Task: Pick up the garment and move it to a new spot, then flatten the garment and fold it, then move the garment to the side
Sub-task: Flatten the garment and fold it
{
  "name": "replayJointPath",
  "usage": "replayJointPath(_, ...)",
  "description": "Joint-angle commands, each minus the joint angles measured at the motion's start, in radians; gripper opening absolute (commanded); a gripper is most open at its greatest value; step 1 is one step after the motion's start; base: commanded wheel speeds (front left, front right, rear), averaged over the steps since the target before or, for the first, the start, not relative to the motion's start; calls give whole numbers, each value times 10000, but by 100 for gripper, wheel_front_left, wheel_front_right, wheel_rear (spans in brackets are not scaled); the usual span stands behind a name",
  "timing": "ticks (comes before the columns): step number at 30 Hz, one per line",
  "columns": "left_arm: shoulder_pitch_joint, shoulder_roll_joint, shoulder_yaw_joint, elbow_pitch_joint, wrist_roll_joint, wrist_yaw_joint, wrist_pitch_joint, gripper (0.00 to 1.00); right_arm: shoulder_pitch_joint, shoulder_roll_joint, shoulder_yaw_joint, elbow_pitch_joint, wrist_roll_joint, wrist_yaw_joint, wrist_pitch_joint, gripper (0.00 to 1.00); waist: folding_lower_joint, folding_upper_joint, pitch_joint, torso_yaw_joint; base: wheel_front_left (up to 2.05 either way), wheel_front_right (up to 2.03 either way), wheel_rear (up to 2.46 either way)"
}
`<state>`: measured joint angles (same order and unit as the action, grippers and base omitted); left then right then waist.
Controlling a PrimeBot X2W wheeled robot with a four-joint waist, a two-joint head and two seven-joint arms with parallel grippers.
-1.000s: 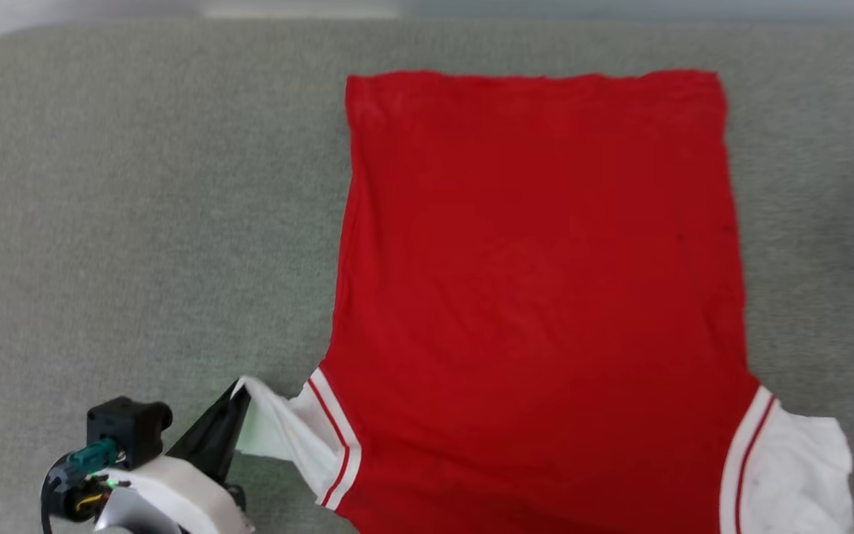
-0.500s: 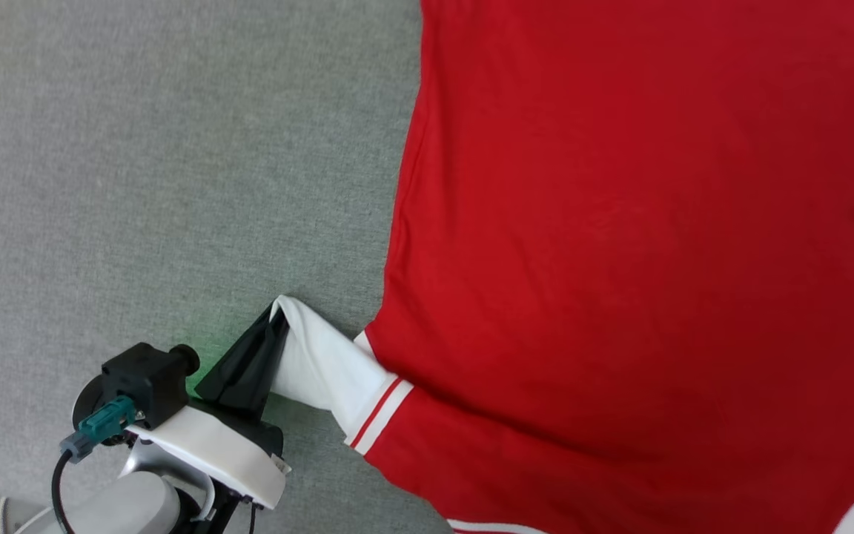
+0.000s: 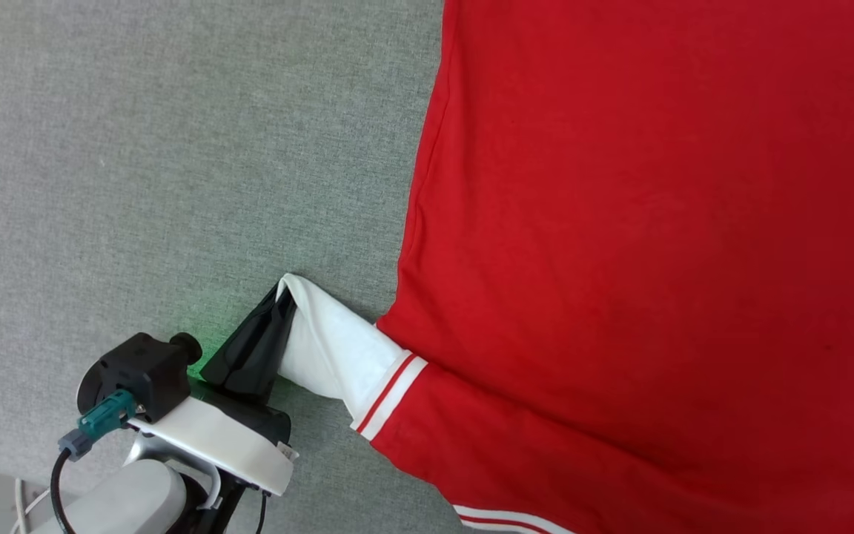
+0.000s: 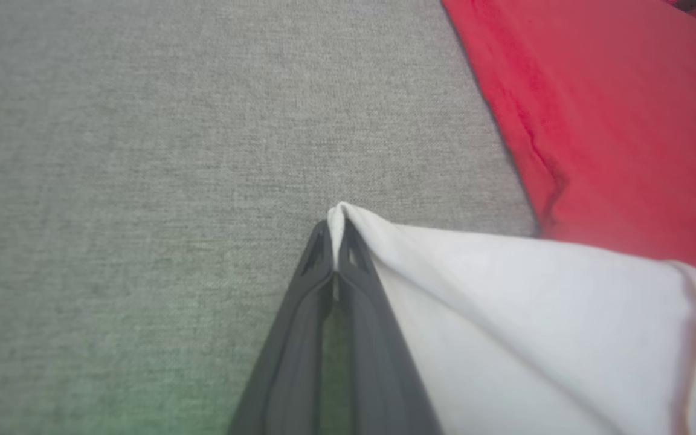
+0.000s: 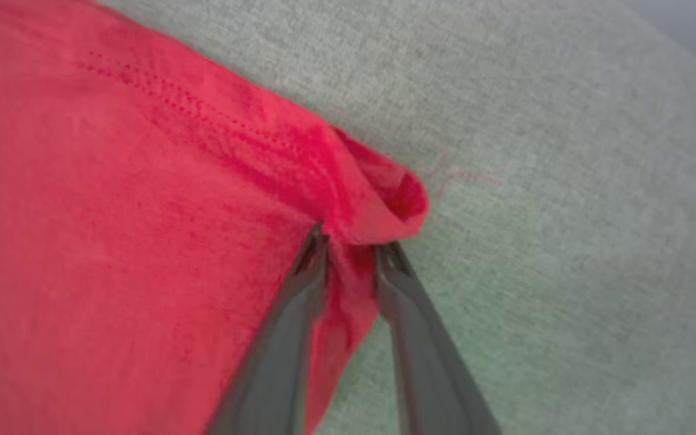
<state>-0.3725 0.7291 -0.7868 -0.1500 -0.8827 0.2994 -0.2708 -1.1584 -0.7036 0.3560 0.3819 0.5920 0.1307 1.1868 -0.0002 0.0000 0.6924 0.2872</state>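
Narrowing right tool [image 5: 351,240] onto the garment's [image 5: 112,211] hem [image 5: 384,199], perhaps not yet tight, with left tool [image 4: 335,234] clamped on sleeve [image 4: 505,302], readying fold.

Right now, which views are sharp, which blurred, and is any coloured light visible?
Head view: sharp, evenly lit, a faint green glow on the grey surface beside the left gripper. Left wrist view: green cast at the bottom, the garment soft in its red part. Right wrist view: soft overall, the right gripper blurred, greenish tint beside it.
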Motion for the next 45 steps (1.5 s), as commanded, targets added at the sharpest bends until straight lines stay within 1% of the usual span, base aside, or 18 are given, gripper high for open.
replayJointPath(1,130,14,26,285,0,43,117,0,698,-42,219,351,93,-3,-29,0,2,0,-276,-126,0,0,0)
replayJointPath(4,347,48,86,304,-50,112,90,0,458,-18,382,173,151,-2,-371,0,2,0,-765,-348,0,0,0)
replayJointPath(7,539,18,119,246,-85,171,87,0,416,-146,488,13,366,-3,-809,0,2,0,-1347,-550,0,0,0)
replayJointPath(10,842,59,153,247,-189,244,77,0,814,-291,542,-120,802,-3,-1291,0,2,0,-2010,-773,0,0,0)
replayJointPath(11,944,90,155,241,-222,269,78,0,1008,-427,586,-213,929,-3,-1386,0,2,0,-2216,-850,0,0,0)
replayJointPath(16,1594,256,124,328,-463,435,70,0,2726,-1348,1130,-1215,1768,-3,-1857,0,2,0,-3424,-1285,0,0,0)
replayJointPath(19,1978,381,160,313,-615,555,70,0,4004,-2121,1294,-2010,2368,-3,-2118,0,2,0,-4002,-1549,0,0,0)
replayJointPath(22,2355,544,194,310,-698,671,68,0,5360,-2777,1160,-2711,2962,-3,-2512,0,2,0,-4493,-1796,0,0,0)
replayJointPath(25,2679,665,292,224,-819,793,66,0,6829,-3388,1006,-3221,3300,-3,-2886,0,2,0,-4839,-2035,0,0,0)
replayJointPath(29,3029,782,369,113,-893,900,63,0,8864,-3838,701,-3433,3613,-3,-3470,0,2,0,-5127,-2261,0,0,0)
replayJointPath(31,3131,822,406,71,-915,908,62,0,9848,-3856,476,-3359,3731,-3,-3819,0,2,0,-5183,-2334,0,0,0)
replayJointPath(32,3131,822,406,71,-915,908,62,0,9848,-3856,476,-3359,3731,-3,-3819,0,2,0,-5183,-2334,0,0,0)
replayJointPath(33,3179,845,429,53,-911,917,61,0,10351,-3819,421,-3297,3781,-3,-3954,0,2,0,-5197,-2361,0,0,0)
replayJointPath(36,3285,871,461,38,-870,910,60,0,11644,-3522,189,-3035,3837,-3,-4409,0,2,0,-5173,-2418,0,0,0)
replayJointPath(39,3274,883,496,49,-799,882,59,0,12510,-3002,-20,-2718,3803,-3,-4819,0,2,0,-5074,-2447,0,0,0)
replayJointPath(43,3153,856,505,100,-774,827,58,0,12883,-2401,-271,-2594,3681,-3,-5100,0,2,0,-4956,-2460,0,0,0)
replayJointPath(45,3106,856,488,138,-754,806,73,0,12764,-2276,-432,-2686,3577,-3,-5164,0,2,0,-4949,-2474,0,0,0)
